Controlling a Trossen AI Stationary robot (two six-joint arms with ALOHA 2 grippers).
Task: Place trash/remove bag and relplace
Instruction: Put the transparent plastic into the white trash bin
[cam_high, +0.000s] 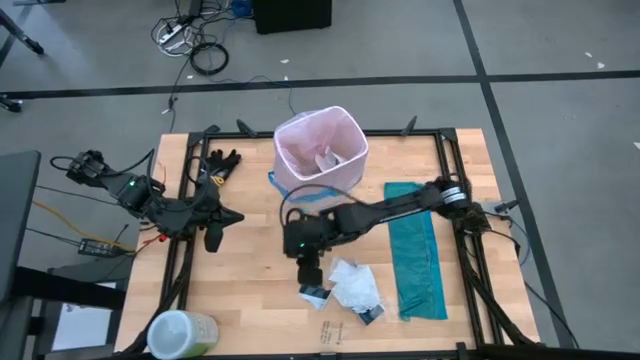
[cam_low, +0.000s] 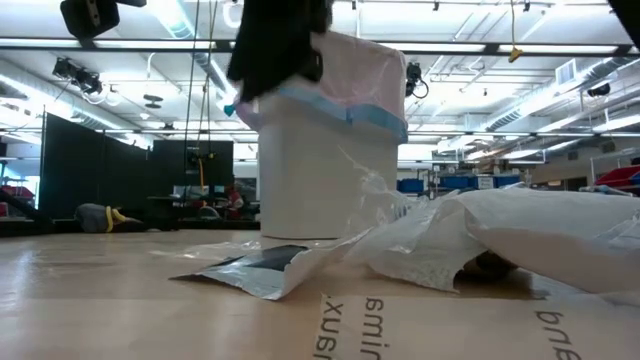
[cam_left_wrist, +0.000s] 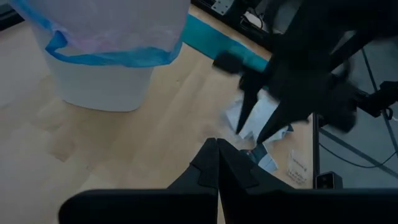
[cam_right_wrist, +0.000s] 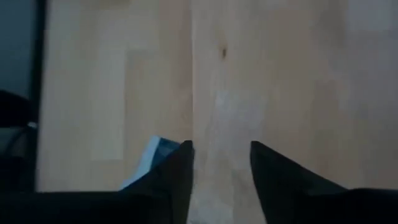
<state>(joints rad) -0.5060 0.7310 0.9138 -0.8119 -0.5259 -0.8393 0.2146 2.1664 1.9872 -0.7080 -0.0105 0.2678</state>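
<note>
Trash (cam_high: 354, 288) lies in a loose heap at the table's (cam_high: 250, 270) five o'clock, its long axis running from ten o'clock to four. Bag (cam_high: 322, 150) lines the white bin (cam_low: 310, 190) at twelve o'clock, mouth up, blue band folded over the rim. Right gripper (cam_right_wrist: 221, 163) hangs over bare wood at the heap's ten o'clock end, fingers parted and empty. Left gripper (cam_left_wrist: 217, 155) waits at nine o'clock, pinched closed. Low view cuts off the bin's top behind a dark arm.
</note>
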